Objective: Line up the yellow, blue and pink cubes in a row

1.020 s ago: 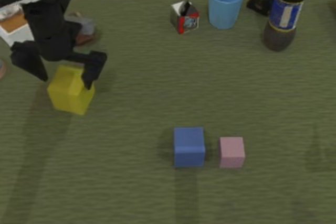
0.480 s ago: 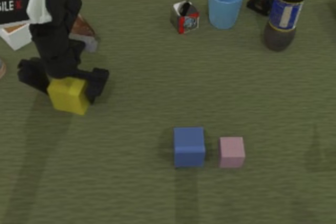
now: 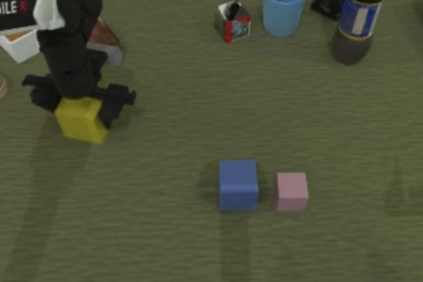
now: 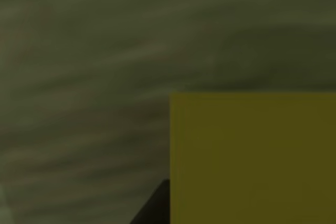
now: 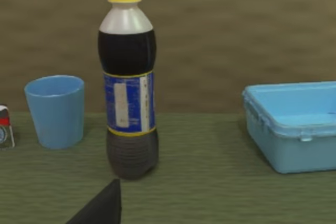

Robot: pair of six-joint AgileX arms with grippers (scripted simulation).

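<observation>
**Left pincer clamped on the yellow cube**

At the worktop's (image 3: 198,249) left side, the left pincer (image 3: 79,100) stood over the yellow cube (image 3: 80,119), its black fingers (image 3: 114,102) pressed against opposite sides, pinching it. The left wrist view showed that cube (image 4: 252,156) filling one corner. Well to the right, near the middle, the blue cube (image 3: 238,185) sat just beside the pink cube (image 3: 292,191), apart. Farther right stood a cola bottle (image 3: 360,14). The right pincer's state could not be told.

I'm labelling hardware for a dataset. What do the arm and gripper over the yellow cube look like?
The left arm is matte black with a white housing bearing partial black-and-red lettering. Its left gripper is black and blocky, with two squarish fingers. No cables show.
</observation>
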